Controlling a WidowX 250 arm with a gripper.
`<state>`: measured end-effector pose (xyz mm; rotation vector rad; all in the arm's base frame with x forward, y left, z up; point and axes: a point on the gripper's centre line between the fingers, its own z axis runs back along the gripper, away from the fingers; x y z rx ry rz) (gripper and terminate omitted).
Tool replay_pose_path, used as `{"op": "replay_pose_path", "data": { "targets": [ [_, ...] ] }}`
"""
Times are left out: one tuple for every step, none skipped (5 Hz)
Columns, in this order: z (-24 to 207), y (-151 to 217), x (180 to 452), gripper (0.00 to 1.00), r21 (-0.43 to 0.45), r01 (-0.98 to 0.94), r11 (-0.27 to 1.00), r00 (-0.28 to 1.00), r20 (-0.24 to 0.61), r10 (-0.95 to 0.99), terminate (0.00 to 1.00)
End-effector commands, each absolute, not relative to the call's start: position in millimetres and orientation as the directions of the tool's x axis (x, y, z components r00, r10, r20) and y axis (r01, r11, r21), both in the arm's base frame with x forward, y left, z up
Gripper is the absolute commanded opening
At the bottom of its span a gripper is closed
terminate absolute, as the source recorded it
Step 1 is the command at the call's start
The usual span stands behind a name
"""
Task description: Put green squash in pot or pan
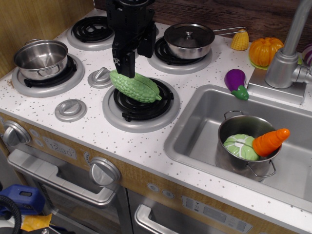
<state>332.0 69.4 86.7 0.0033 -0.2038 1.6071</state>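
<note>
The green squash (136, 87) is bumpy and light green. It lies across the front-middle burner (141, 105), its left end over the burner's rim. My black gripper (135, 59) hangs right above the squash's left half. Its fingers stand apart and the nearer finger (124, 62) reaches down to the squash's top. Nothing is clamped between the fingers. The small steel pot (41, 58) with two loop handles stands empty on the front-left burner, well to the left of the gripper.
A lidded long-handled pan (189, 40) sits on the back-right burner. A second steel pot (246, 146) with cabbage and carrot toys stands in the sink. An eggplant toy (236, 83), a corn toy (240, 40), a pumpkin toy (264, 51) and a faucet (287, 58) are at the right.
</note>
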Motion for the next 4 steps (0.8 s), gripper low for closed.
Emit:
{"op": "replay_pose_path", "data": {
  "targets": [
    [87,69,332,1.00,-0.129,-0.991,-0.033,-0.049,0.128,0.991,0.00],
    [77,74,330,1.00,-0.135,-0.990,-0.035,-0.052,0.127,0.991,0.00],
    [65,79,330,1.00,-0.150,-0.988,-0.039,-0.055,0.109,0.992,0.00],
    [58,85,333,1.00,-0.170,-0.985,-0.036,-0.053,0.097,0.994,0.00]
  ]
}}
